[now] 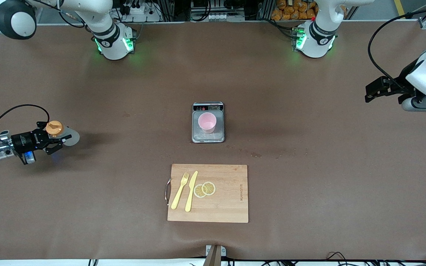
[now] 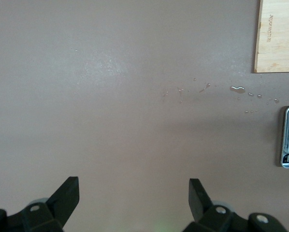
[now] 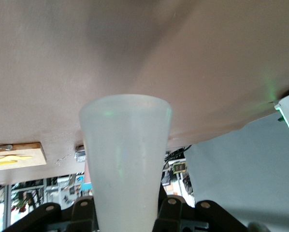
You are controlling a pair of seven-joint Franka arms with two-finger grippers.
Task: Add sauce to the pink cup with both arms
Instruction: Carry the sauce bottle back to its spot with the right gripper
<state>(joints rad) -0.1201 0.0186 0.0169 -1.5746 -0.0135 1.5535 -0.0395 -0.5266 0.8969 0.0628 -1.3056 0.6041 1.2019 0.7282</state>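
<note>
right tool — pinching the sauce bottle, off toward its own end | pink cup on the scale, mid-surface, well apart | left tool — spread, waiting

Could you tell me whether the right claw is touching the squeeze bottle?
Touching: the right wrist view shows the squeeze bottle wedged in the right claw, and the front view shows it gripped just below the orange cap.

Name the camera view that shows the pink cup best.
The front view: the pink cup stands whole and unobstructed on the scale at mid-table. The left wrist view catches only the scale's edge, no cup. In the right wrist view the squeeze bottle blocks most of that spot.
</note>
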